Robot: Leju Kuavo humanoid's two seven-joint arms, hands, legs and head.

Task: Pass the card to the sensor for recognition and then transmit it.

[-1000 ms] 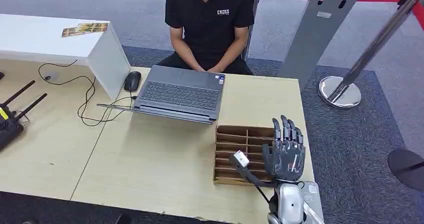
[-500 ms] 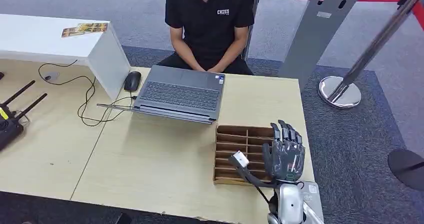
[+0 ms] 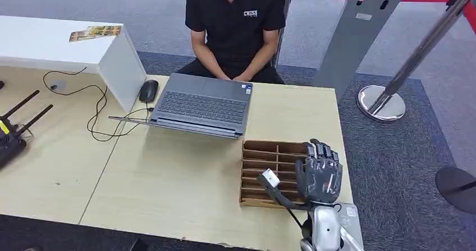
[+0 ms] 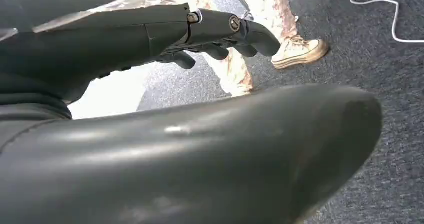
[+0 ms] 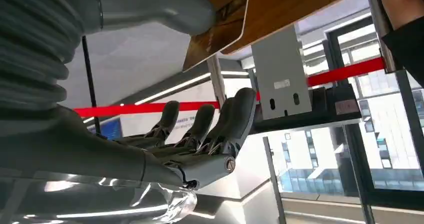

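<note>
My right hand [image 3: 320,173] hovers over the right end of a wooden slotted box [image 3: 264,172] at the table's near right, its fingers bent down toward the slots. In the right wrist view a card [image 5: 216,38] with a pale rim stands at the edge of the wooden box [image 5: 285,3], beside the thumb and apart from the fingers [image 5: 220,124], which hold nothing. A grey reader pad [image 3: 352,213] lies at the table corner under my wrist. My left hand [image 4: 210,26] hangs over the carpet, fingers loosely extended and holding nothing.
A person in a black shirt [image 3: 234,26] sits across the table behind an open laptop [image 3: 202,105]. A mouse [image 3: 148,90], cables and a white riser [image 3: 62,43] lie to the left. A barrier post base [image 3: 381,102] stands on the carpet at right. A shoe [image 4: 299,51] is near my left hand.
My right hand's fingers have bent forward and down toward the box slots. The wrist has stayed in place, and nothing else has moved.
</note>
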